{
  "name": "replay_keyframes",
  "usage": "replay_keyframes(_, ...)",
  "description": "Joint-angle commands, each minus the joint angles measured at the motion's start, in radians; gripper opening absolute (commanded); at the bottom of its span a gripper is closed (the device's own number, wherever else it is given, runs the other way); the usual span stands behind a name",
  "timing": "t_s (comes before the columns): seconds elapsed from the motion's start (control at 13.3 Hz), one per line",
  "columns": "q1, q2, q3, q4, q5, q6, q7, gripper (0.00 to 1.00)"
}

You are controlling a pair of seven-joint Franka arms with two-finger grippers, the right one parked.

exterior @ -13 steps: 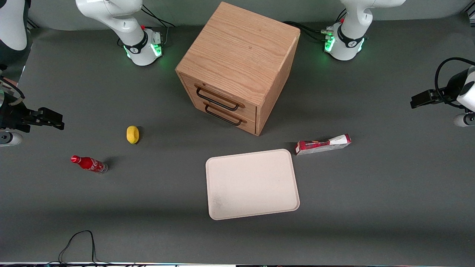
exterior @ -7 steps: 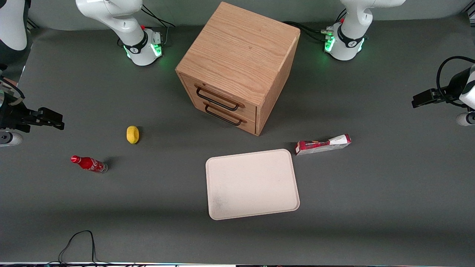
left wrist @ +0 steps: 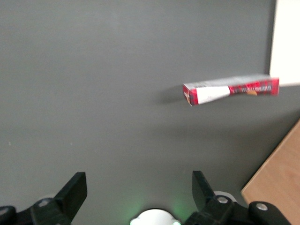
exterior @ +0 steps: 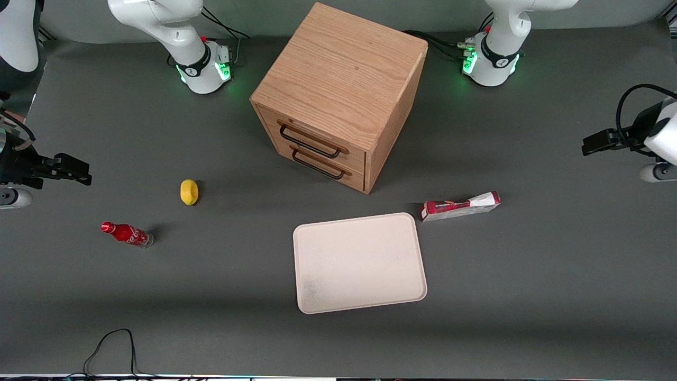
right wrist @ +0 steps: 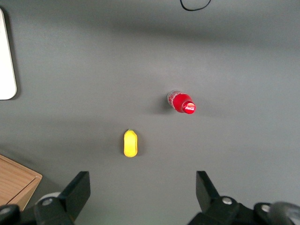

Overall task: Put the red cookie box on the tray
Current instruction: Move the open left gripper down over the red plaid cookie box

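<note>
The red cookie box [exterior: 460, 206], a long slim red carton with a white end, lies flat on the grey table, close beside the tray's corner farther from the front camera. It also shows in the left wrist view [left wrist: 232, 90]. The pale cream tray [exterior: 359, 262] lies empty, nearer the front camera than the drawer cabinet; its edge shows in the left wrist view [left wrist: 287, 42]. My left gripper [exterior: 595, 143] hovers at the working arm's end of the table, well apart from the box. It is open and empty [left wrist: 138, 190].
A wooden two-drawer cabinet [exterior: 338, 90] stands at the table's middle, both drawers closed. A yellow lemon [exterior: 189, 191] and a small red soda bottle [exterior: 127, 234] lie toward the parked arm's end. A black cable [exterior: 111, 344] lies at the front edge.
My left gripper has shifted slightly toward the table's middle. The box, the tray and the other things have not moved.
</note>
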Motion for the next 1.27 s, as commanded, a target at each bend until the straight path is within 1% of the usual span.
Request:
replay_keyframes(0.0, -0.017, 0.02, 0.006, -0.003, -0.007, -0.006, 0.312, 1.0)
replay_keyframes(0.07, -0.028, 0.018, 0.005, 0.002, -0.007, -0.005, 0.422, 1.0)
replay_keyframes(0.22, -0.059, 0.003, -0.02, 0.008, -0.004, -0.015, 0.508, 1.0)
replay_keyframes(0.45, -0.079, 0.001, -0.112, 0.06, 0.008, -0.035, 0.684, 1.0)
replay_keyframes(0.6, -0.08, -0.002, -0.149, 0.062, -0.004, -0.026, 0.707, 1.0)
replay_keyframes(0.75, -0.082, 0.001, -0.193, 0.08, 0.004, 0.0, 0.837, 1.0)
replay_keyframes(0.97, -0.073, 0.004, -0.196, 0.074, -0.005, 0.037, 0.865, 1.0)
replay_keyframes(1.2, -0.08, 0.02, -0.198, 0.044, 0.004, 0.066, 0.867, 1.0)
